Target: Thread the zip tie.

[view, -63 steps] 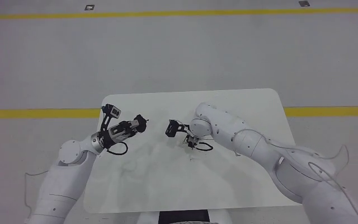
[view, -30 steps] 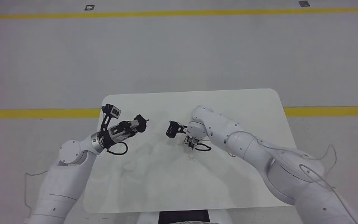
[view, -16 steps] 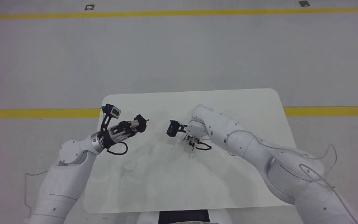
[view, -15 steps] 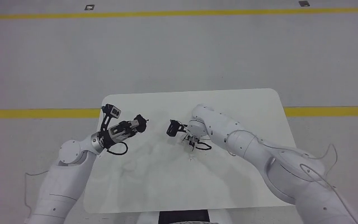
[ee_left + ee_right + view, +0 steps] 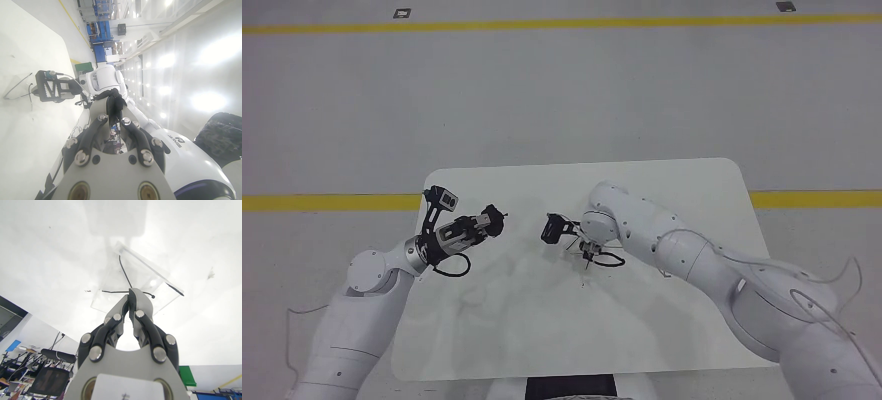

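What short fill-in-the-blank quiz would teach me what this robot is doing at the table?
1. The right gripper has its fingers ___ on a thin zip tie.
2. The zip tie's colour is ___.
3. Beneath the zip tie lies a ___ plastic panel, resting on the white table.

Missing words: shut, black, clear.
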`<action>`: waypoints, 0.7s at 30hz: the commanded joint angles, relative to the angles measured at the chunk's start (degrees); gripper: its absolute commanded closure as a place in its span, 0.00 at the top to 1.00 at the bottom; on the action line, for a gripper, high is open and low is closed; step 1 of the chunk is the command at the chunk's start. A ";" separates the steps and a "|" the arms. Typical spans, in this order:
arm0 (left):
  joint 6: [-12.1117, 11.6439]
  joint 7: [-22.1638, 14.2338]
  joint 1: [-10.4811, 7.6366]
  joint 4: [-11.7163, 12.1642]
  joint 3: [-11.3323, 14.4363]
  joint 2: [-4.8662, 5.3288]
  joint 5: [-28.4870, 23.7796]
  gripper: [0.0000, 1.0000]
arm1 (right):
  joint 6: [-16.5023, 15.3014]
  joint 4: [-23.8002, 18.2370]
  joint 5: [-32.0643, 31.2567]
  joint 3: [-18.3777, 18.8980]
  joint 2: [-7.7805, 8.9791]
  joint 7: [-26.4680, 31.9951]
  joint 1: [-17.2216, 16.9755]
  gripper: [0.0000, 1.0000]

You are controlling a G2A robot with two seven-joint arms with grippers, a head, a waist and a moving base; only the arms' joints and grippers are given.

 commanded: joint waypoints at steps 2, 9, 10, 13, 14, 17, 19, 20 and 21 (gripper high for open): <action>0.00 0.00 0.00 0.00 0.00 0.00 0.00 0.00 | 0.00 -0.44 -0.85 0.00 0.03 -0.86 -0.37 0.24; 0.00 0.00 0.00 0.00 0.00 0.00 0.00 0.00 | 0.00 -0.07 -1.57 0.00 -0.27 -1.93 -0.92 0.27; 0.00 0.00 0.00 0.00 0.00 0.00 0.00 0.00 | 0.00 0.08 -1.61 0.00 -0.33 -2.01 -0.96 0.27; 0.00 0.00 0.00 0.00 0.00 0.00 0.00 0.00 | 0.00 0.50 -1.68 0.00 -0.48 -2.32 -0.99 0.24; 0.00 0.00 0.00 0.00 0.00 0.00 0.00 0.00 | 0.00 0.68 -1.73 0.00 -0.53 -2.46 -1.03 0.24; 0.00 0.00 0.00 0.00 0.00 0.00 0.00 0.00 | 0.00 1.28 -1.87 0.00 -0.72 -3.04 -1.25 0.21; 0.00 0.00 0.00 0.00 0.00 0.00 0.00 0.00 | 0.00 1.71 -1.72 0.00 -0.85 -3.54 -1.39 0.19; 0.00 0.00 0.00 0.00 0.00 0.00 0.00 0.00 | 0.00 1.89 -1.80 0.00 -0.96 -3.65 -1.48 0.18; 0.00 0.00 0.00 0.00 0.00 0.00 0.00 0.00 | 0.00 2.04 -1.72 0.00 -1.04 -3.89 -1.52 0.18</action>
